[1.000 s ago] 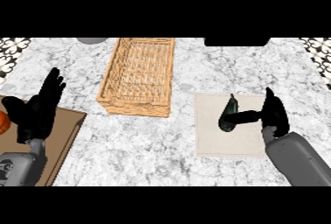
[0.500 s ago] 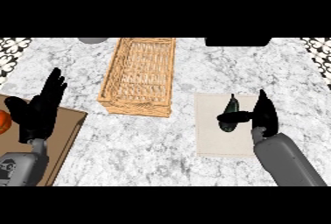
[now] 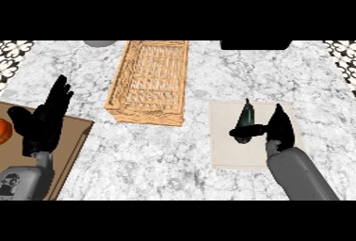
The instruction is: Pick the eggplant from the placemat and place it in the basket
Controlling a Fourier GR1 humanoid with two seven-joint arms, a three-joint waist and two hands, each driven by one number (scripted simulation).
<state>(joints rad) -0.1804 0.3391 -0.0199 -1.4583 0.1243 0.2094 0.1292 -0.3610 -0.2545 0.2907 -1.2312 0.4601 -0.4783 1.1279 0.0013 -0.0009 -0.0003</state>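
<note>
The dark eggplant (image 3: 244, 118) lies lengthwise on the pale placemat (image 3: 233, 153) at the right of the head view. My right hand (image 3: 280, 128) stands just right of it, fingers pointing up and straight. Its thumb reaches left across the eggplant's near end and touches it. The fingers are not curled round the eggplant. The woven basket (image 3: 124, 89) sits left of the placemat, toward the back, with nothing in it. My left hand (image 3: 43, 123) rests open at the far left, fingers up.
A brown wooden board (image 3: 69, 141) lies under the left hand, with an orange object (image 3: 4, 132) at its left edge. A grey round thing (image 3: 99, 43) and a black object (image 3: 255, 44) sit at the counter's back edge.
My right hand has shifted left and closer to the eggplant, and its thumb now lies against the eggplant's near end. The left hand has stayed put.
</note>
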